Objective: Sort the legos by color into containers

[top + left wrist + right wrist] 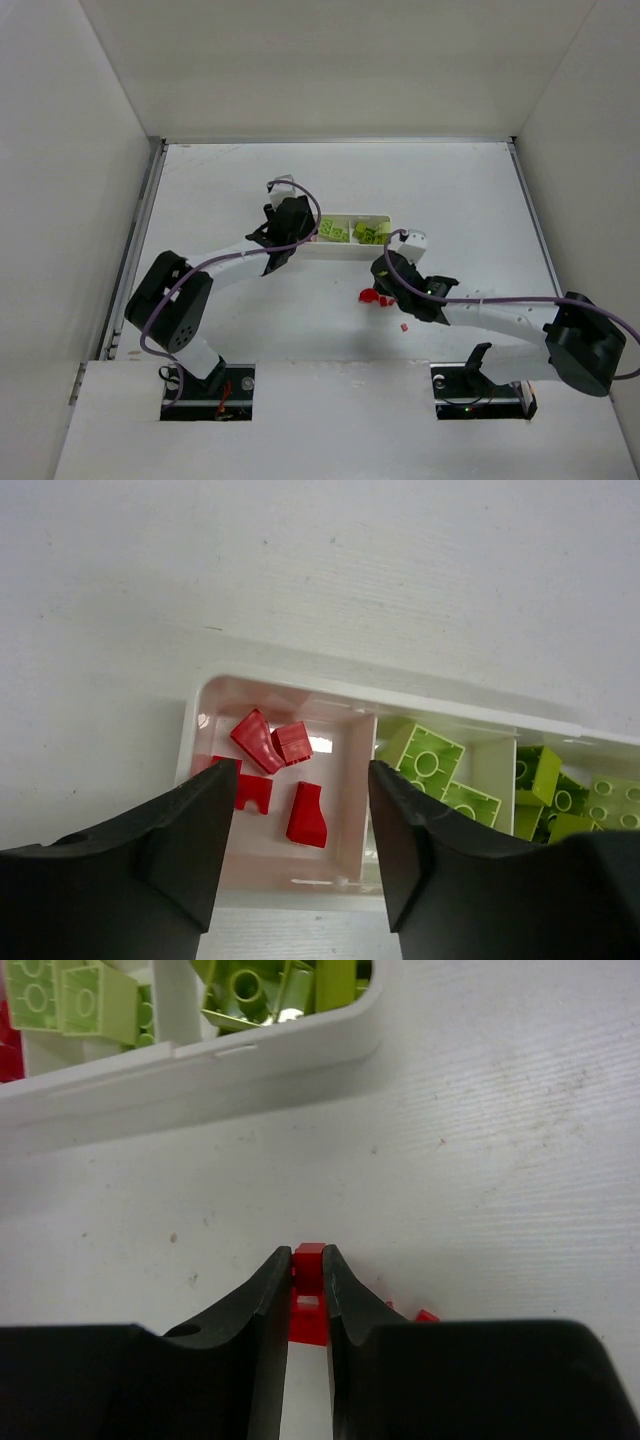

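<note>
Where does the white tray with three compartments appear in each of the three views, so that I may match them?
Top external: the white tray lies at the centre, between the two arms.
Left wrist: it runs from the lower middle to the right edge.
Right wrist: it fills the top left corner, beyond the red brick in the right gripper.
Shared landmark: the lime-green bricks inside it.

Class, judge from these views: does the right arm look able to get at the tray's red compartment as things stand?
Probably not cleanly. The left tool hangs open over the red compartment, blocking the way in. The right tool, shut on a red brick, sits by the tray's green end.
</note>
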Motion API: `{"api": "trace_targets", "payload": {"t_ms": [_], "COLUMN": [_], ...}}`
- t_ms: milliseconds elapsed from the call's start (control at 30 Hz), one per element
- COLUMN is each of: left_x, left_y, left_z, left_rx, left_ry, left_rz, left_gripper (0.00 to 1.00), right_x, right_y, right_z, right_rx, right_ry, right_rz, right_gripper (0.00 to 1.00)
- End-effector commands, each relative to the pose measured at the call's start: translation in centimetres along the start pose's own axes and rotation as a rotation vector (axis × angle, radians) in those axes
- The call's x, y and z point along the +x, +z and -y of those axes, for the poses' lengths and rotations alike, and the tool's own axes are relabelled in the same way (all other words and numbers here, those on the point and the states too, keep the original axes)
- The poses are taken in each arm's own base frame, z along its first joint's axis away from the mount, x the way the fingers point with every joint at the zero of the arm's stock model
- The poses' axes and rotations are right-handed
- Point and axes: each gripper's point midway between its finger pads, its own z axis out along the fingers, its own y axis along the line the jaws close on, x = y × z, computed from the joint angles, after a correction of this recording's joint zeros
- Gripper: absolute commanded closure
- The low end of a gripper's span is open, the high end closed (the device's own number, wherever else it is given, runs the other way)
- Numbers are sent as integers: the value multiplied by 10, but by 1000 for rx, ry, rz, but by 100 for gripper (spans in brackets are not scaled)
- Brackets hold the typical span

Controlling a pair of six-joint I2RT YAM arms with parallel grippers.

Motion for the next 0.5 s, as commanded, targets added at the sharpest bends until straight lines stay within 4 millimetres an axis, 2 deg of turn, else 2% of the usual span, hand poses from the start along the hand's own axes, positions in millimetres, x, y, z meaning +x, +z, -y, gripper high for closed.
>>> {"api": "trace_targets", "payload": {"t_ms": [0, 100, 200, 333, 467], "left_x": [-45, -51, -48, -24, 10], "left_y": [-21, -40, -63, -90, -107], "left_z": [22, 16, 6, -14, -47], "left_rx": [80, 96, 115, 124, 82], "left_ry": [-36, -51, -67, -65, -54], "left_rz": [109, 130, 149, 137, 101], "left_gripper": [46, 45, 50, 52, 52], "right_x": [-32, -49, -60, -69, -70], "right_y": [-7, -2, 10, 38, 65], "right_z": [-51, -83, -116, -152, -178], "right_rx": [-166, -251, -311, -347, -363], "right_ry": [11, 31, 19, 21, 24], "right_rz": [64, 71, 68, 54, 26], "right_gripper": [78, 78, 78, 77, 77]}}
